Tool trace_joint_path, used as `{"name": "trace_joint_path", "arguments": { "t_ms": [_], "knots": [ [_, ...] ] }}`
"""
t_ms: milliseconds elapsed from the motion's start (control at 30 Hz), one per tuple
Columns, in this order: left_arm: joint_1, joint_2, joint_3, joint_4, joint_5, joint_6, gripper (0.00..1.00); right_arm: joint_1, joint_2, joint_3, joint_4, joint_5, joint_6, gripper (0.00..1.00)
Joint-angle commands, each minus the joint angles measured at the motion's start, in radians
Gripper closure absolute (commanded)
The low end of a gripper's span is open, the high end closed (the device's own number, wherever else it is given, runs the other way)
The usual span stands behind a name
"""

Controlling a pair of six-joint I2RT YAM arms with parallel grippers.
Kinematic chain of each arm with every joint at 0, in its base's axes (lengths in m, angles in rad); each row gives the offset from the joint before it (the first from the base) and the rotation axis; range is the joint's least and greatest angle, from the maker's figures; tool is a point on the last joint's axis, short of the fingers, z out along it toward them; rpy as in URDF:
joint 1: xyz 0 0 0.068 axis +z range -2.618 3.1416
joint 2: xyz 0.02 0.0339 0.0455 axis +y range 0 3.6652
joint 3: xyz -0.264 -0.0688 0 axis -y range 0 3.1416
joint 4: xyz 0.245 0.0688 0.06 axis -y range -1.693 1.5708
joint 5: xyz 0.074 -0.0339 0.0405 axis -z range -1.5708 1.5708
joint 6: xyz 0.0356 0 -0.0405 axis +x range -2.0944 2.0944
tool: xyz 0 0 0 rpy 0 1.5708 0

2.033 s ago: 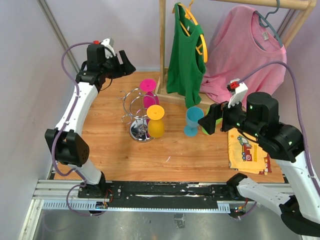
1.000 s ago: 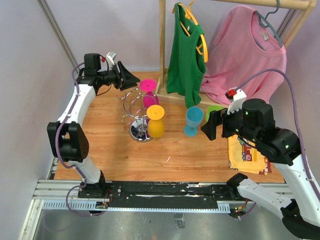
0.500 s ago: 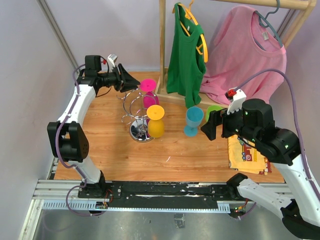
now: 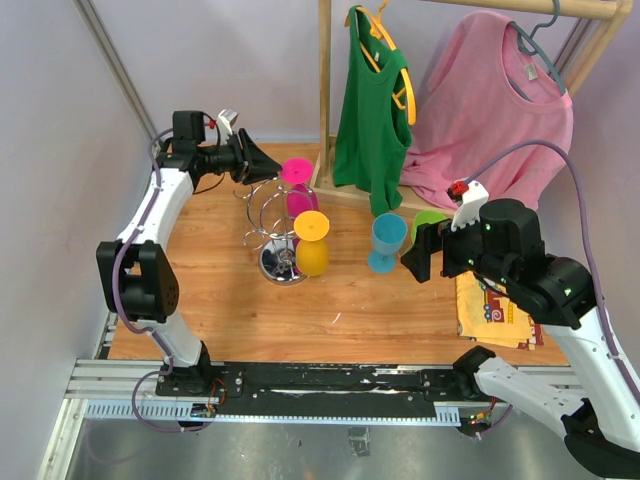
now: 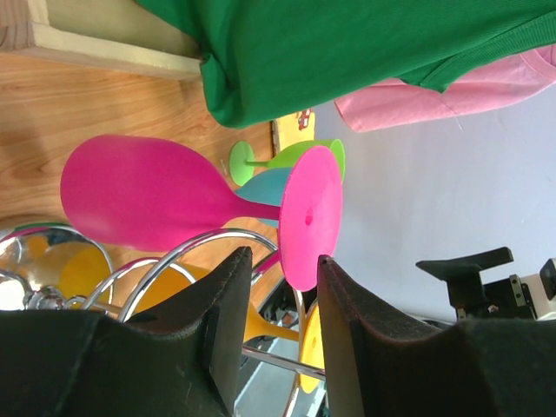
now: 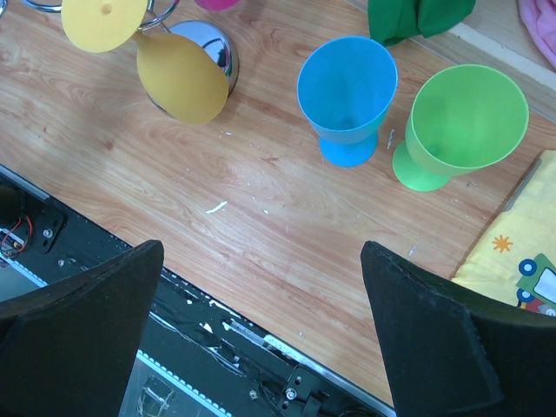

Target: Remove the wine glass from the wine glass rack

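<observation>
On the wooden bench (image 4: 380, 300), the pink wine glass (image 5: 156, 200) hangs upside down on the wine glass rack (image 4: 268, 215). The left end effector (image 4: 272, 161), released, lines up on its foot: the approach step. Next, likely: clench, then slide it off the loop.

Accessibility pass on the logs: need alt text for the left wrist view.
The open left gripper reaches toward a pink wine glass hanging on the chrome wire rack, with the glass's round foot just past its two dark fingertips. A yellow glass shows behind the wires, and a green shirt hangs in the background.
</observation>
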Motion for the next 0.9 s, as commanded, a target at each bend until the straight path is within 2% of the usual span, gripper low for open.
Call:
{"name": "trace_joint_path", "arguments": {
  "t_ms": [0,167,567,867],
  "knots": [
    [-0.016,0.028,0.031,-0.015,0.036,0.005,0.59,0.005,-0.009,-0.009,0.013,0.01,0.0,0.01],
    [-0.018,0.047,0.055,-0.02,0.033,0.009,0.6,0.006,-0.011,-0.013,0.014,0.011,-0.001,0.02],
    [-0.018,0.06,0.082,-0.018,0.048,0.004,0.73,0.005,-0.007,-0.033,0.031,0.003,0.001,0.02],
    [-0.018,0.064,0.082,-0.013,0.056,-0.002,0.99,0.006,-0.005,-0.039,0.033,0.005,-0.001,0.02]
  ]
}}
